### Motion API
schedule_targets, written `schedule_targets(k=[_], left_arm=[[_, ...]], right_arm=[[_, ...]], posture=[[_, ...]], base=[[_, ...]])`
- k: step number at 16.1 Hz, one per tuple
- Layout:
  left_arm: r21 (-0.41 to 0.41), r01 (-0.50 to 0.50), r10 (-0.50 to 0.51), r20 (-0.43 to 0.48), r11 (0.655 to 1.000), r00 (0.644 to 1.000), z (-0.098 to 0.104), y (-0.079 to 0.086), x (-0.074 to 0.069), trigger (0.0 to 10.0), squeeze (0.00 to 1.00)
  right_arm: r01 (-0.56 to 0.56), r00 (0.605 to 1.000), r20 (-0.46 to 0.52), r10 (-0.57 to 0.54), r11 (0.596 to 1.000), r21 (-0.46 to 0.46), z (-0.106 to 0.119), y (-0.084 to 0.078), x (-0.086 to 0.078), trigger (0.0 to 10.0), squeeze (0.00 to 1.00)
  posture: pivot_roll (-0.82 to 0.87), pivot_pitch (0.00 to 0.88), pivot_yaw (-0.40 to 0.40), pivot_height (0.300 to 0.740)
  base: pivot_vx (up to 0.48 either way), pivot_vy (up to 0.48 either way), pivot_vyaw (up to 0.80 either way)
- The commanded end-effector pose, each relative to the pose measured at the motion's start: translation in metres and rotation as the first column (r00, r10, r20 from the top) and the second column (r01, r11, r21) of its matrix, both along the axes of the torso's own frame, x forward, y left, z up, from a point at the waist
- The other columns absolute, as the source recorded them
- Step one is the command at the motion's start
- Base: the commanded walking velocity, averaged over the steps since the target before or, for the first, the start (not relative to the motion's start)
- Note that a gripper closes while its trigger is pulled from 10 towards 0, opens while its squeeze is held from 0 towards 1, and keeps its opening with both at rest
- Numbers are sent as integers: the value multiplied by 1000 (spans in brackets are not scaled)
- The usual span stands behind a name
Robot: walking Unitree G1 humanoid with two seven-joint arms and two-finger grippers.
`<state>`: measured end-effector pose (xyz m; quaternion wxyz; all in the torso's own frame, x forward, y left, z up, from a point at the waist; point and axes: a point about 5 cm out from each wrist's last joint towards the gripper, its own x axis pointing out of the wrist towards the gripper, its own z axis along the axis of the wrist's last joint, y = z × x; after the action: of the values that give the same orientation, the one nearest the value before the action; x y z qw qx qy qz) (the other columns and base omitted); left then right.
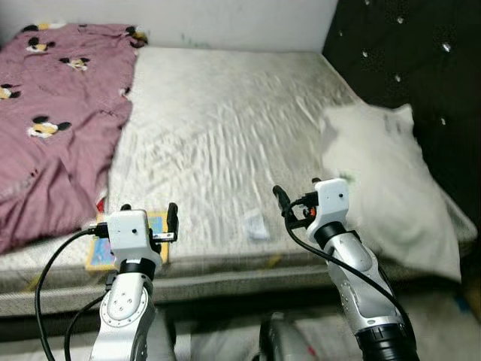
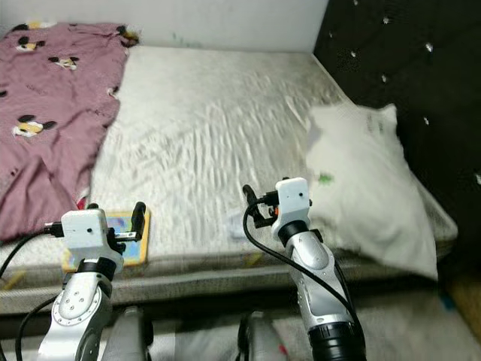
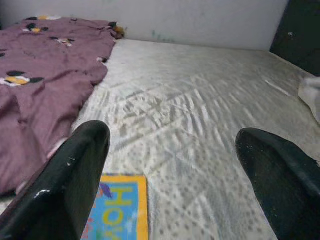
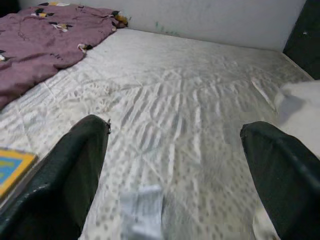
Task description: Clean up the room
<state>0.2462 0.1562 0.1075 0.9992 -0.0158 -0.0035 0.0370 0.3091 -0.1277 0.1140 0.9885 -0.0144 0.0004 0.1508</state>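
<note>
Book: I see it flat at the bed edge, long axis along the edge.
Left gripper: fingers wide, empty.
Right gripper: fingers wide, empty.

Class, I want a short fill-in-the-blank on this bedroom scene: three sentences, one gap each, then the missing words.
1. The white pillow lies on the robot's ______ side of the mattress.
2. The blanket with cartoon mice is ______ in colour.
3. The book with the yellow border lies near the ______ gripper.

Missing words: right; purple; left
</note>
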Motion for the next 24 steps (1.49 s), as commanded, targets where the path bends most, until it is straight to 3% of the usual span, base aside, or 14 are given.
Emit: schedule_targets(k=[1,17,24], left_arm=[[5,13,-13,7,1000,1000,1,-4,1,10000,0],[-16,44,-44,40,999,998,5,-8,2,10000,0],[-22,39,-38,40,999,998,6,-8,5,10000,0]], right_arm=[[7,1000,-2,-7,1000,-10,0,-3,0,10000,0],[-36,999,-11,36,999,-19,-1,2,1,10000,0],[-57,998,-18,57,998,-25,-1,4,3,10000,0]], posture=[[-8,97,-98,605],[-11,110,-103,600],[-14,118,-109,521]], base=[[0,0,0],[0,0,0],[0,0,0]])
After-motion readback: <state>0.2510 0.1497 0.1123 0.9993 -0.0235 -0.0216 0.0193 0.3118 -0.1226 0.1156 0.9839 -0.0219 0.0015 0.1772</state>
